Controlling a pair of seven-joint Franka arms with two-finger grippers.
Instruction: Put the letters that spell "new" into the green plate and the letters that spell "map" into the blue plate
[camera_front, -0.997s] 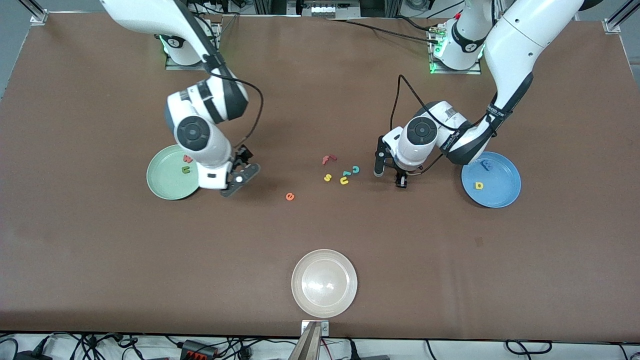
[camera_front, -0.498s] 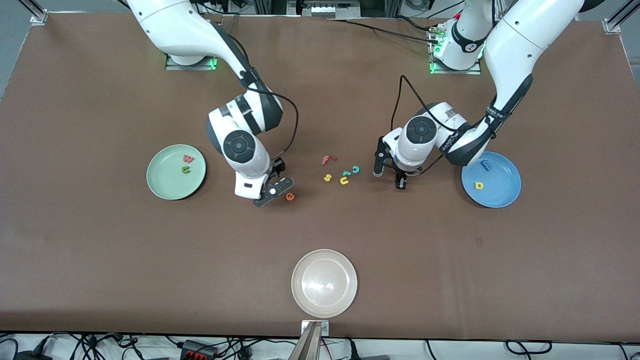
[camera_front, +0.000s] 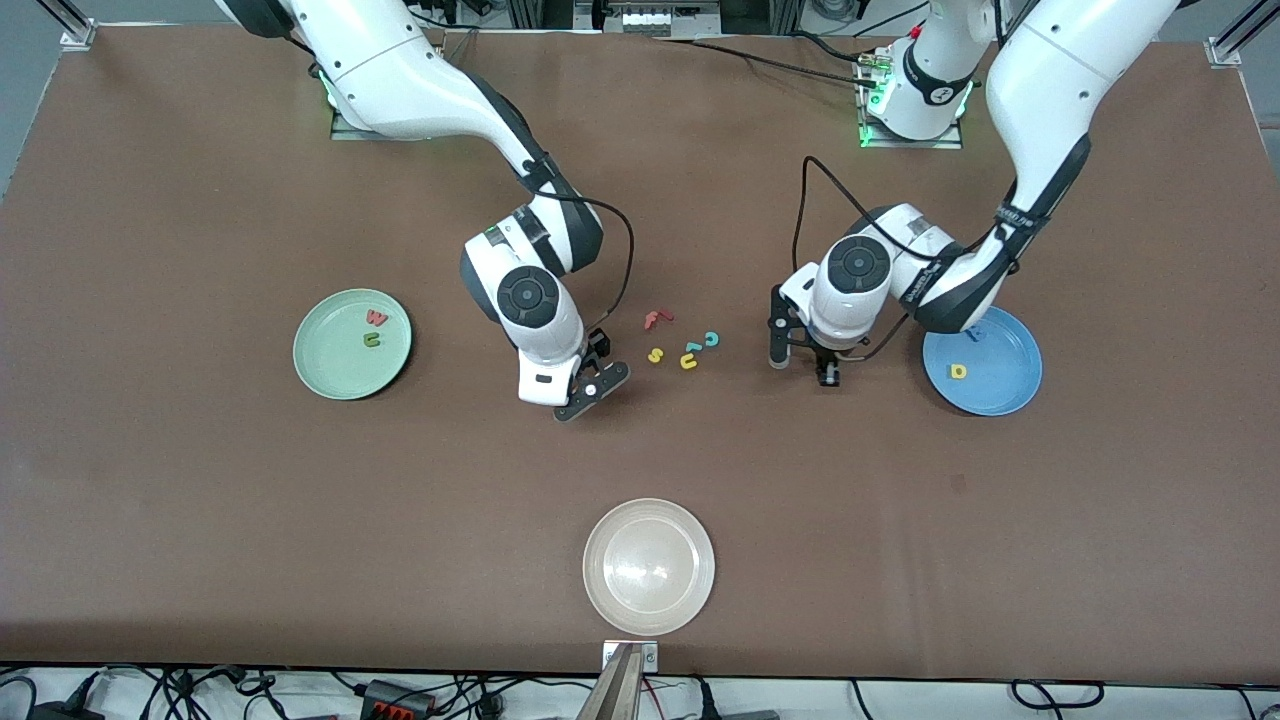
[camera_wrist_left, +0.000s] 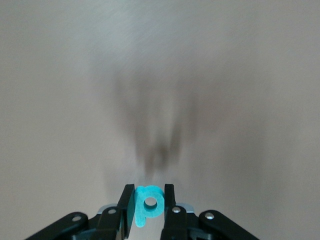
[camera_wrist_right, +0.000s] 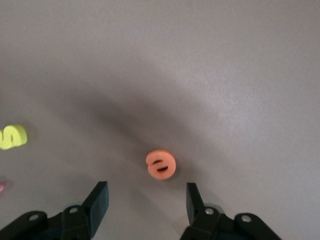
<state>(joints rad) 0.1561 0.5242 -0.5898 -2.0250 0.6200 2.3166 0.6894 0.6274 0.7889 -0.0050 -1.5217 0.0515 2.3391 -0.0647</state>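
- The left gripper (camera_wrist_left: 149, 200) was clamped on the teal "p" (camera_wrist_left: 149, 206), which stood pinched between its two fingers, lifted over bare table (camera_front: 200, 500).
- In the front view that gripper (camera_front: 802, 365) hung at about 9 o'clock of the blue plate (camera_front: 1000, 392), near its rim.
- The blue plate sat at 3 o'clock of the table's middle, with the yellow "a" (camera_front: 958, 371) lying in it.
- The right gripper (camera_wrist_right: 146, 197) had its fingers spread fairly wide and held nothing. The orange "e" (camera_wrist_right: 161, 164) lay flat on the table just ahead of the gap, touching neither finger.
- In the front view the right gripper (camera_front: 590, 385) covered that letter.
- The green plate (camera_front: 325, 378) sat at 9 o'clock of the middle, holding the pinkish "w" (camera_front: 376, 317) and the olive "n" (camera_front: 372, 340).
- Between the two grippers lay a red "f" (camera_front: 656, 319), a yellow "s" (camera_front: 655, 355), a teal "l" (camera_front: 693, 347), a yellow "u" (camera_front: 688, 362) and a teal "c" (camera_front: 711, 339).
- A cream plate (camera_front: 648, 610) sat at 6 o'clock.
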